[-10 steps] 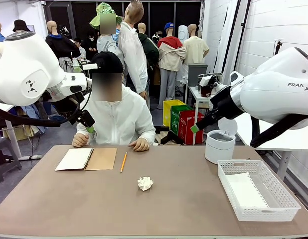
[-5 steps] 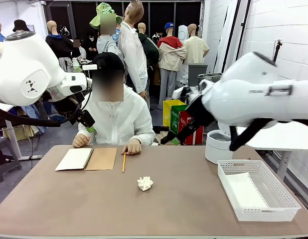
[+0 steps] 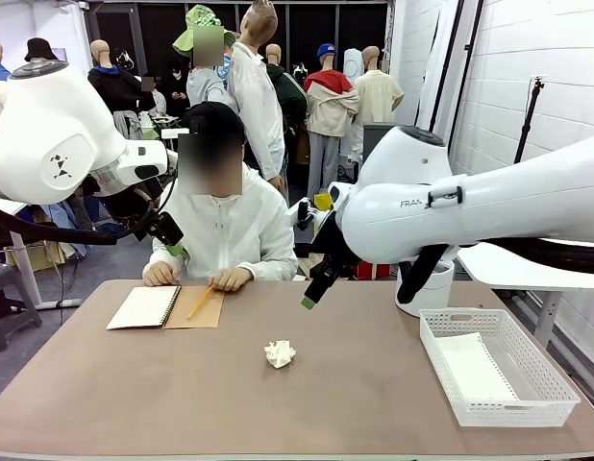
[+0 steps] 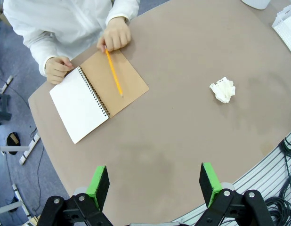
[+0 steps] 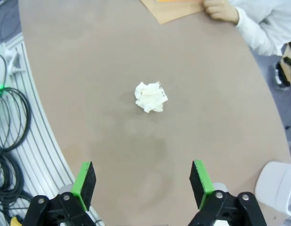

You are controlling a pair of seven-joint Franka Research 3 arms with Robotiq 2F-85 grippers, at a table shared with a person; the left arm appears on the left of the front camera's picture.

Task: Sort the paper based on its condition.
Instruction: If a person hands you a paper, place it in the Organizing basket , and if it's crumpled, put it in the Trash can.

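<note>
One crumpled paper (image 3: 280, 353) lies mid-desk (image 3: 355, 403), untouched, as the right gripper (image 5: 143, 185), jaws wide and empty, has swung in from the basket (image 3: 496, 377) side to hang above it, suggesting pickup next; left gripper (image 4: 155, 186) waits wide.

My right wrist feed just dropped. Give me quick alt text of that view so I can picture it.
A crumpled paper ball lies alone on the brown table, straight ahead of the right end effector, whose green-padded fingers stand wide open above the tabletop and hold nothing. At the far edge, a person's hand rests beside a brown notebook cover, and a white bin sits at lower right.
</note>
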